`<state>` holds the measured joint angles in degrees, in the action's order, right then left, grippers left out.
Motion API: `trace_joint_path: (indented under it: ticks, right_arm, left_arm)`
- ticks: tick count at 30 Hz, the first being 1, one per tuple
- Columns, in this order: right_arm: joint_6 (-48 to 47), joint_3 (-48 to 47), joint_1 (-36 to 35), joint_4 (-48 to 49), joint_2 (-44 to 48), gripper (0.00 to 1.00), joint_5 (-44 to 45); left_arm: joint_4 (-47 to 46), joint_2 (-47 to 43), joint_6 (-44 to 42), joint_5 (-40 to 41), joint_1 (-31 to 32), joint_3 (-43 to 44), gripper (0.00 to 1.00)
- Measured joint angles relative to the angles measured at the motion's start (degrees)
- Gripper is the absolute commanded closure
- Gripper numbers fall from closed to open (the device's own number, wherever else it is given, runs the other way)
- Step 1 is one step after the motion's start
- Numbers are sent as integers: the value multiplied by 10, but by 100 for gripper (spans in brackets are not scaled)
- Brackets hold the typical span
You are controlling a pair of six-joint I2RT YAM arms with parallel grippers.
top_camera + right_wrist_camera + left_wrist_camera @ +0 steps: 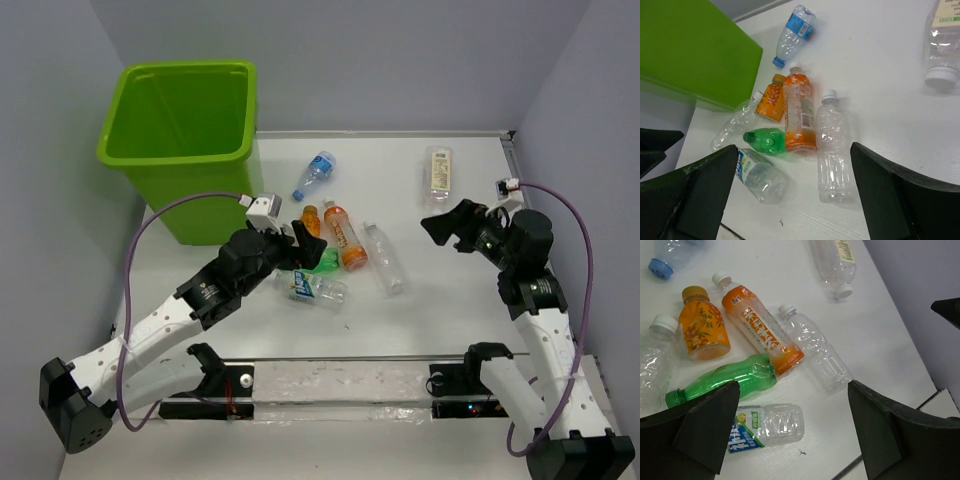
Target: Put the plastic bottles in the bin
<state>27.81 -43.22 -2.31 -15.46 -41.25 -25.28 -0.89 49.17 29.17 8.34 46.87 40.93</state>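
The lime-green bin stands at the far left, with nothing showing in what I see of its inside. Several bottles lie in a cluster mid-table: a tall orange one, a small orange one, a green one, a clear one and a clear one with a blue-green label. A blue-label bottle lies behind them. A clear labelled bottle lies far right. My left gripper is open and empty above the cluster's left side. My right gripper is open and empty to its right.
Another clear white-capped bottle lies left of the small orange one, under my left arm in the top view. The table's near edge has a metal rail. Grey walls close in the left, back and right sides.
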Motion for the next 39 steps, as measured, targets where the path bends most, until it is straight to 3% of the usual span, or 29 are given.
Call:
trace_joint_path:
  ticks: [4, 8, 15, 21, 28, 32, 34, 39]
  right_arm:
    - [0, 10, 0, 7, -32, 5, 24]
    - [-14, -10, 0, 25, -128, 4, 59]
    - [-54, -121, 0, 32, -339, 0, 189]
    - [-120, -276, 0, 35, -515, 0, 317]
    - [-178, -438, 0, 4, -701, 0, 339]
    - [-191, -473, 0, -15, -757, 0, 333]
    - [-195, -476, 0, -24, -770, 5, 331]
    - [-204, -478, 0, -36, -782, 44, 336]
  left_arm:
    - [3, 28, 8, 7, 0, 0, 1]
    - [3, 54, 12, 6, 0, 1, 1]
    - [8, 45, 13, 18, 0, 1, 1]
    - [27, 6, 10, 39, 0, 1, 1]
    - [44, 16, -5, 41, 0, 1, 1]
    - [49, 22, -8, 41, 0, 1, 1]
    - [50, 24, -8, 41, 0, 1, 1]
    - [50, 31, -7, 42, -1, 4, 1]
